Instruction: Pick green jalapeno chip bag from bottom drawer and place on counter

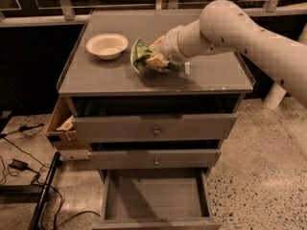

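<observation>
The gripper (154,60), in the upper middle of the frame at the end of the arm (230,28) that reaches in from the right, is clamped on the bag (140,51) and holds it over the middle of the counter (211,75), just right of the bowl (107,45). A dark shadow lies right under the bag, and I cannot tell whether it touches the top or hangs just above it. The drawer (153,200), at the bottom of the frame, stands pulled out with a bare grey floor, so the lift looks done and only the release is left. The main risk, as I judge it, is a bad let-go. The crinkly film may cling to a finger as the jaws part and get dragged along when the arm pulls away. That could carry it into the bowl or toward the front edge, where only a thin rim would stop it. Dropped from any height, so light a bag could also skid or tip. The bag looks crumpled and folded around the fingers: bright green at its left end, with pale patches in the middle. A whitish end pokes out on the right below the wrist.
</observation>
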Action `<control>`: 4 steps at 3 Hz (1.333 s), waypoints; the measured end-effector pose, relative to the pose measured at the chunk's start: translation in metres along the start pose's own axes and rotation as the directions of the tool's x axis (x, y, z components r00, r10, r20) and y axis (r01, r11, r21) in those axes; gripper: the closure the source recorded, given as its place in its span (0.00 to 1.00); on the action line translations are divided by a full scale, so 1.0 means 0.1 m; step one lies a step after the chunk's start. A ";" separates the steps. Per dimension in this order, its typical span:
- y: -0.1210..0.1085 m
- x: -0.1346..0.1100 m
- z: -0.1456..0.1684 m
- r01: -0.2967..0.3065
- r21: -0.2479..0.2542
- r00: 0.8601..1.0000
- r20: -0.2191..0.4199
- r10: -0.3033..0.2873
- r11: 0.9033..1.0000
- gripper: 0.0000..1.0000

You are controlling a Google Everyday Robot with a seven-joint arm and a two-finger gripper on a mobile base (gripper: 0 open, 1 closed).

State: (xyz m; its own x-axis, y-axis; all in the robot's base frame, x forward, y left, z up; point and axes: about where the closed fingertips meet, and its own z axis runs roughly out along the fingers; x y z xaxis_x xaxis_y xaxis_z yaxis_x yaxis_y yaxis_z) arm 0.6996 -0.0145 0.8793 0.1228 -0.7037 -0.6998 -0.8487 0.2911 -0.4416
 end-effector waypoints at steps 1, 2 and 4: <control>0.03 0.16 0.12 -0.037 -0.009 0.999 0.011 0.037 0.999 1.00; 0.12 0.24 0.26 -0.040 -0.034 0.999 0.034 0.041 0.999 1.00; 0.12 0.24 0.27 -0.040 -0.035 0.999 0.034 0.041 0.999 0.58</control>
State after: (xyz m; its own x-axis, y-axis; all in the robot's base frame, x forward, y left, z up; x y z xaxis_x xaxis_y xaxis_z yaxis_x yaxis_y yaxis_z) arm 0.7063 -0.0105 0.8422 0.1054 -0.6688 -0.7360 -0.8702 0.2962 -0.3938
